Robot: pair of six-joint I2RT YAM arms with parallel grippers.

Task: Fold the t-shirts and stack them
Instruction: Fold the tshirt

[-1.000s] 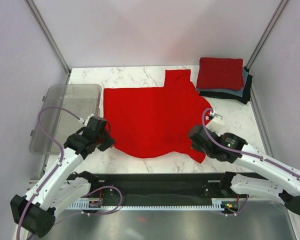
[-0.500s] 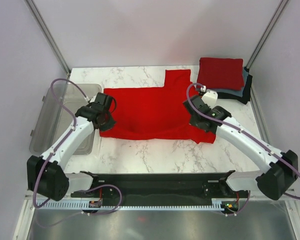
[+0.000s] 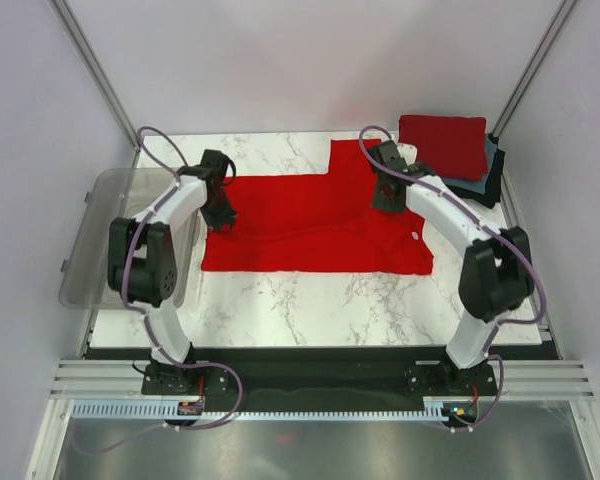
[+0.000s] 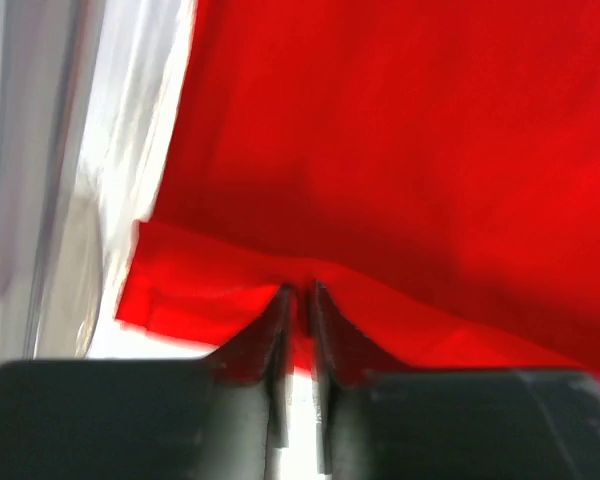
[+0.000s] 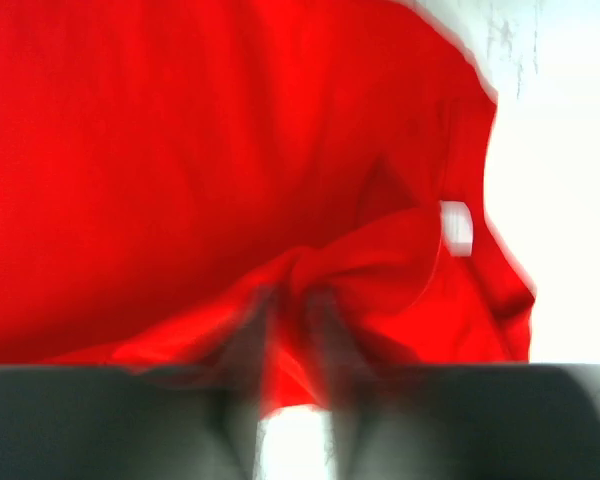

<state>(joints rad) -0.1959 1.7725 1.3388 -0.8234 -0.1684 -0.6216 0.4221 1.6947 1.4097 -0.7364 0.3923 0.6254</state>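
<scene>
While flat, red t-shirt [image 3: 310, 228] being released by left hand [image 4: 300, 292], right hand [image 5: 290, 300]

- Top view: bright, even overhead light, sharp focus; only faint shadows by my arms on the marble table [image 3: 310, 300].
- Left wrist view: red t-shirt [image 4: 400, 150] soft and oversaturated, left fingers [image 4: 255, 345] dark; white glare at 9 o'clock.
- Right wrist view: motion-smeared, right fingers [image 5: 238, 355] blurred; blown-out white at 3 o'clock.

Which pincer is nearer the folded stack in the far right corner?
Right. The right pincer is releasing the spread red t-shirt just left of the folded stack; the left pincer is releasing its left edge, by the bin.
</scene>
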